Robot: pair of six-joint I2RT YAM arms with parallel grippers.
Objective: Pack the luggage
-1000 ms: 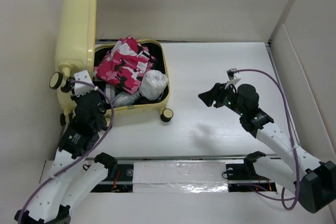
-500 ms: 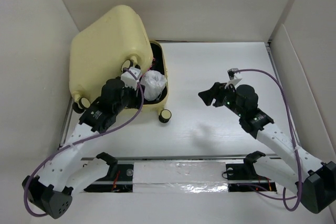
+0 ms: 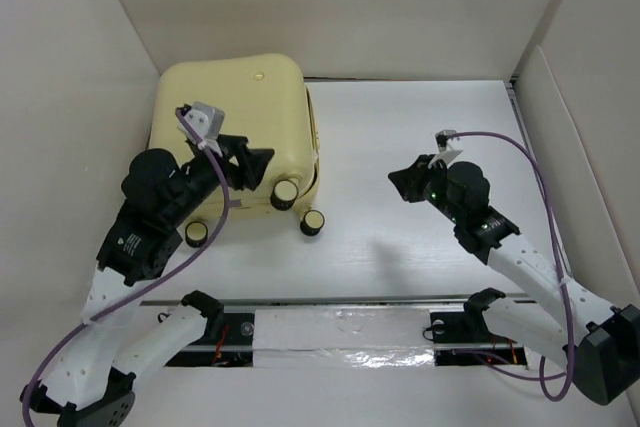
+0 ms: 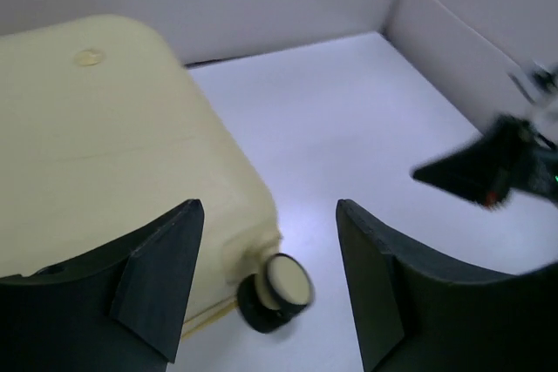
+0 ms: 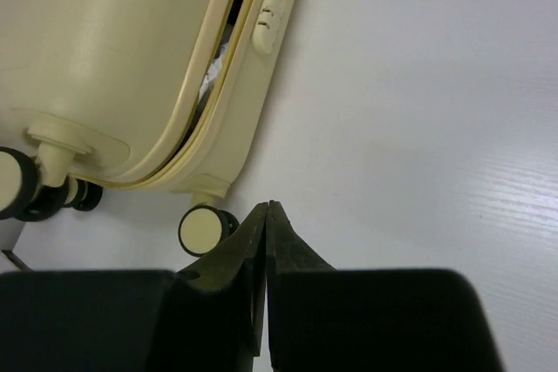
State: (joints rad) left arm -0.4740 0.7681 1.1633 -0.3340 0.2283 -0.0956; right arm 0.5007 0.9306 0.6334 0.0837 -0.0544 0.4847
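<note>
Luggage lies folded shut at the table's far left

The luggage [image 3: 235,117] sits flat in the far left corner of the table [image 3: 430,127], lid down and wheels [image 3: 313,222] facing the arms. Along its right side a thin gap [image 5: 228,58] shows between the shells, with a bit of white cloth [image 5: 212,80] in it. The left gripper [image 3: 252,160] hangs over the near right corner of the lid, fingers spread and holding nothing. The right gripper [image 3: 397,181] hovers well apart from the luggage over bare table, fingers pressed together and pointed at it.
</note>
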